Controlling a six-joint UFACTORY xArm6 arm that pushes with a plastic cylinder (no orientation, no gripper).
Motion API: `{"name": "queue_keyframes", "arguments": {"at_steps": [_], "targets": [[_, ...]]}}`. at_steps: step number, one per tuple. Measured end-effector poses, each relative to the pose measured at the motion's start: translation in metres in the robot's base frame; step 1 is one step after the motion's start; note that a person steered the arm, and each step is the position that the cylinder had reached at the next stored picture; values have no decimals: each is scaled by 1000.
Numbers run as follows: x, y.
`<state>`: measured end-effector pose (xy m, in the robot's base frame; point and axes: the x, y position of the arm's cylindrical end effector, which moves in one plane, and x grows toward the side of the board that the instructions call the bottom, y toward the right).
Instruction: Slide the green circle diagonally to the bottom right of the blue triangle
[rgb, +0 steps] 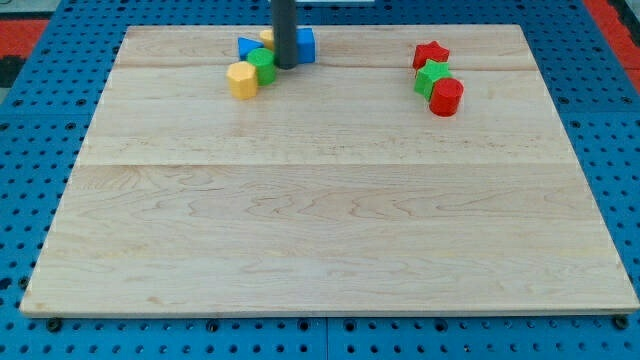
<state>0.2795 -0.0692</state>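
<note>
The green circle lies near the view's top left of the wooden board, touching a yellow hexagon on its lower left. The blue triangle sits just above and left of it. My tip is right beside the green circle, on its right side. A blue block shows to the right of the rod, and a yellow block is partly hidden behind the rod.
At the view's top right a red star, a green block and a red cylinder stand in a close cluster. Blue pegboard surrounds the board.
</note>
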Motion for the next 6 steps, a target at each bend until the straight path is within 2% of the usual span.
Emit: {"name": "queue_keyframes", "arguments": {"at_steps": [1,2,3,4,6], "targets": [[60,-35],[92,-47],[60,7],[21,-3],[-23,-77]]}}
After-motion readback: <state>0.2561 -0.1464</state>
